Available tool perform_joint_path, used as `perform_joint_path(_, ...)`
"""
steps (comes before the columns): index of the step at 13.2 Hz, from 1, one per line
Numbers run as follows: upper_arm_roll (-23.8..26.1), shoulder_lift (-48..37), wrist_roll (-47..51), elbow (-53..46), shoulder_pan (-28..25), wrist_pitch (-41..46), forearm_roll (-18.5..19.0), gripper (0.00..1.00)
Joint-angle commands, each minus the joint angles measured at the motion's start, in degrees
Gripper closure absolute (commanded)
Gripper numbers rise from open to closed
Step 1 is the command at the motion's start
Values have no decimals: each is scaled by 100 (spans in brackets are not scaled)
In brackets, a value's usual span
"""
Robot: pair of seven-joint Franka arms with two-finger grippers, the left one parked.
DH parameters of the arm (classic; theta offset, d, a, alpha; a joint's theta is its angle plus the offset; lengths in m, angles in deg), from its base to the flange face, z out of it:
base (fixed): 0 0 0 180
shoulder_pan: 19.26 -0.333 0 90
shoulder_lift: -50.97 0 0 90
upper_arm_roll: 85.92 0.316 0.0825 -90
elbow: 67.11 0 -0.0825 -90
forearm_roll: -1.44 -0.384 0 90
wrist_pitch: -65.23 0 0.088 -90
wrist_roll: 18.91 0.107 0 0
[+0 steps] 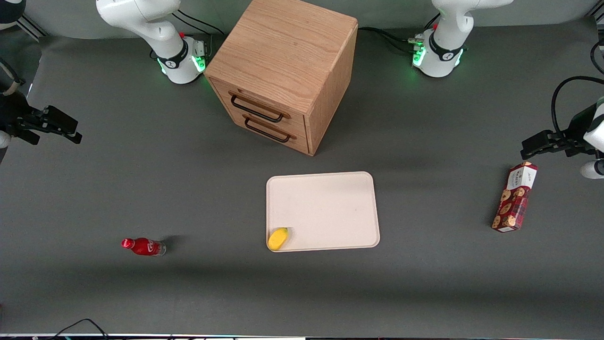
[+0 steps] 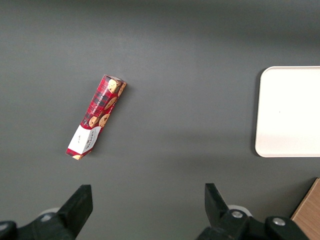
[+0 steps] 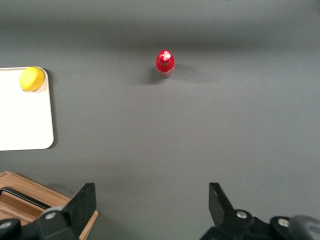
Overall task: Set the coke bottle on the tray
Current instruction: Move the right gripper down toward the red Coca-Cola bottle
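One lemon (image 1: 278,238) on tray (image 1: 330,208), coke bottle (image 1: 144,247) apart, gripper (image 1: 59,125) fingers spread

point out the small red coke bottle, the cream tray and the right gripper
small red coke bottle (image 1: 144,247), front view, red body
flat cream-beige tray (image 1: 330,208), front view, bare floor
right gripper (image 3: 152,207), right wrist view, between fingertips

Even, soft overhead light; faint shadows, sharp focus.

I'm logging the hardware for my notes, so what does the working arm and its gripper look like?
The arm is glossy white with rounded shells and a black band above its base, which glows green, shows a small red spot and has black cables. The gripper, out at the working arm's end of the table, is matte black and blocky, with flat, angular fingers.
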Motion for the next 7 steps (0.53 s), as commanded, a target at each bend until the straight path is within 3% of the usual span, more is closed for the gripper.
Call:
perform_joint_path(1,29,-45,-28,-42,-20,63,144,0)
perform_joint_path(4,73,217,17,-225,-20,12,92,0)
perform_joint_path(7,65,1374,-80,-1189,-11,-85,83,0)
